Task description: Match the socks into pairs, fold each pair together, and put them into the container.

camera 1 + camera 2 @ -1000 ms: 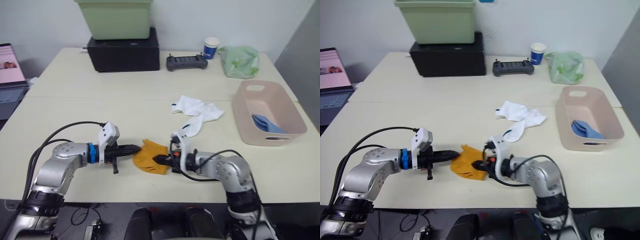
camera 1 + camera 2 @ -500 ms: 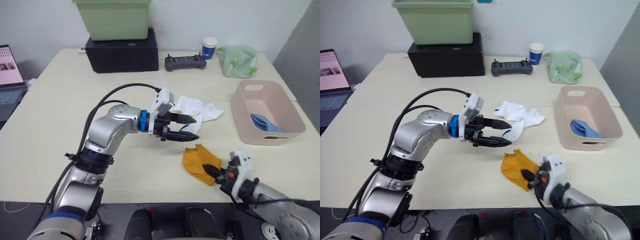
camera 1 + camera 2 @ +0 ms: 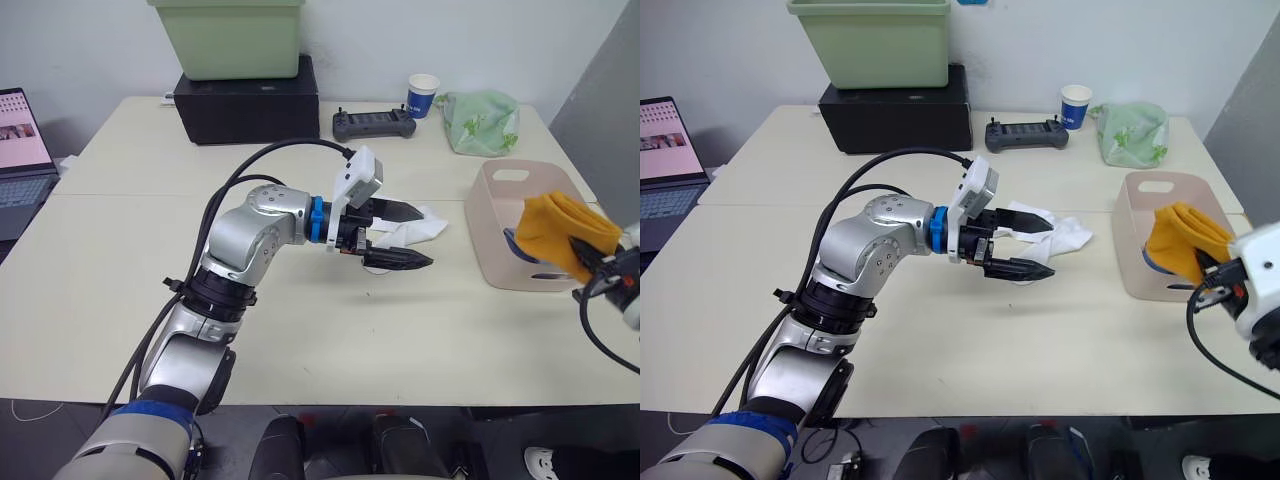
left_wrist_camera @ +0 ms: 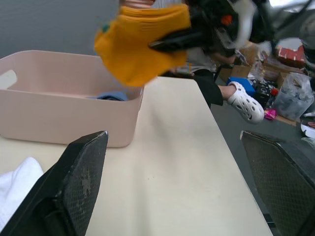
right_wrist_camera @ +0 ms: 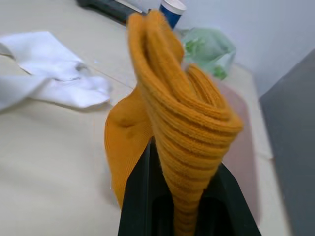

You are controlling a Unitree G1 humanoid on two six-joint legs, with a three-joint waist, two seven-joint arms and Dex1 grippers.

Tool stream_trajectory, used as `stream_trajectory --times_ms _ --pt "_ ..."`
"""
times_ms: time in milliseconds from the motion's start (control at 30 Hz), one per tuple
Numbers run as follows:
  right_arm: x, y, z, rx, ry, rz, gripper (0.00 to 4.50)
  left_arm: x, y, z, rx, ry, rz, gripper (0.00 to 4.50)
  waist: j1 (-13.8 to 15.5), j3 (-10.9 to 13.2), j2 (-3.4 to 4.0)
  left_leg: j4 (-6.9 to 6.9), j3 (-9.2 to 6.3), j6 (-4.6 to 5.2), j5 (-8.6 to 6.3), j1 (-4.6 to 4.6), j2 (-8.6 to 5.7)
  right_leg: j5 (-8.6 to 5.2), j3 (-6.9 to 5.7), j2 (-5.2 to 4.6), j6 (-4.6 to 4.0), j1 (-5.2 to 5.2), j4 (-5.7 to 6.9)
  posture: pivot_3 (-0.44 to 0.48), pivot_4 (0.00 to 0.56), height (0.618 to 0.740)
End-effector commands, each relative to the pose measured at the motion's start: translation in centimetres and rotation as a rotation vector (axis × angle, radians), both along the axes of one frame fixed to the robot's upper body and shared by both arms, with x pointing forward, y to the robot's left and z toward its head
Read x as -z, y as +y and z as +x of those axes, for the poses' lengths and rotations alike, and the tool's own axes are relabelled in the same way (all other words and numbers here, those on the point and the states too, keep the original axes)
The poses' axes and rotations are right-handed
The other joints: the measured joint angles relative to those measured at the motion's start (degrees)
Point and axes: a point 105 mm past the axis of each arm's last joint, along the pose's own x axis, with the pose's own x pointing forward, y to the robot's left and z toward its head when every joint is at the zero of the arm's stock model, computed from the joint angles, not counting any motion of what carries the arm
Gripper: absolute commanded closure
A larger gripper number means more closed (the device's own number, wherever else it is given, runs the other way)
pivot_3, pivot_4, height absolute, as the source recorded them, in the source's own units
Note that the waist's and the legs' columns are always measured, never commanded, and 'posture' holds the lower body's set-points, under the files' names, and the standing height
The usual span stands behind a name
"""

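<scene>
Your right claw [image 3: 588, 262], at the right edge of the frame, is clamped on the folded orange socks [image 3: 562, 232] and holds the bundle in the air over the near rim of the pink basket [image 3: 497, 240], so the step in hand looks like the drop-off of the second pair. One blue pair [image 4: 110, 95] already lies inside the basket. Judging from the head views, the bundle hangs above the near right corner rather than the middle, so you will probably want to carry it a little further in toward the centre, lower it past the rim, and only then let the fingers part, or it may catch on the wall and fall onto the desk [image 3: 300, 320]. Your left claw [image 3: 395, 235], in the middle of the frame, stands wide and empty, poised well above the level of the white socks [image 3: 415, 224], which lie loose on the desk left of the basket. Those are the last pair to match and fold once the orange ones are in.
</scene>
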Motion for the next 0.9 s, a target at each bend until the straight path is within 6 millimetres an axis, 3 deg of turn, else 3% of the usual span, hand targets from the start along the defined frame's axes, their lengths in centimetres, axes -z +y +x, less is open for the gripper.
stream_trajectory --times_ms 33,200,367,500,633,767,900 --pt "-1.2 -1.5 2.0 0.039 -0.071 -0.218 4.50 -0.7 -0.4 -0.5 0.030 -0.039 0.005 0.01 0.2 0.0 0.01 -0.04 0.03 -0.01 0.01 -0.02 -0.03 0.00 -0.01 -0.09 0.00 0.00 -0.01 0.000 0.150 0.735" --pt "-0.4 -3.8 6.5 0.061 -0.036 -0.619 4.50 -1.2 -0.6 -0.4 0.017 -0.046 -0.009 0.01 0.3 0.0 0.03 0.04 0.07 -0.01 0.01 -0.03 -0.04 0.03 0.01 -0.15 -0.06 0.00 -0.02 0.000 0.150 0.735" --pt "2.4 -4.1 8.3 -0.018 0.136 -0.698 4.50 -1.2 -0.9 -0.2 0.010 -0.065 -0.017 0.01 0.8 0.1 0.13 0.02 0.08 -0.05 0.03 -0.06 -0.03 0.14 -0.01 -0.21 -0.26 -0.06 0.01 0.000 0.150 0.735" --pt "2.6 -3.2 8.2 -0.080 0.197 -0.614 4.50 -1.3 -1.0 -0.2 0.004 -0.072 -0.027 0.01 1.2 0.1 0.21 0.03 0.07 -0.12 0.07 -0.08 0.02 0.14 -0.01 -0.21 -0.26 -0.05 0.00 0.000 0.150 0.735" --pt "1.9 -3.2 7.6 -0.109 0.256 -0.585 3.23 -1.2 -1.1 0.1 -0.007 -0.083 -0.024 0.00 1.3 0.2 0.24 0.09 0.05 -0.12 0.07 -0.07 0.03 0.14 -0.03 -0.26 -0.25 -0.01 0.04 0.000 0.150 0.735" --pt "1.3 -2.4 5.7 -0.182 0.357 -0.507 1.70 -1.2 -1.2 0.4 -0.017 -0.087 -0.031 0.00 1.3 0.2 0.29 0.10 0.04 -0.10 0.06 -0.07 0.03 0.14 -0.04 -0.31 -0.25 0.01 0.06 0.000 0.150 0.735" --pt "-1.1 -2.0 3.9 -0.240 0.403 -0.479 0.32 -1.0 -1.2 0.8 -0.034 -0.089 -0.030 0.00 1.4 0.2 0.34 0.10 0.02 -0.08 0.05 -0.07 0.03 0.14 -0.07 -0.31 -0.25 0.02 0.05 0.000 0.150 0.735"
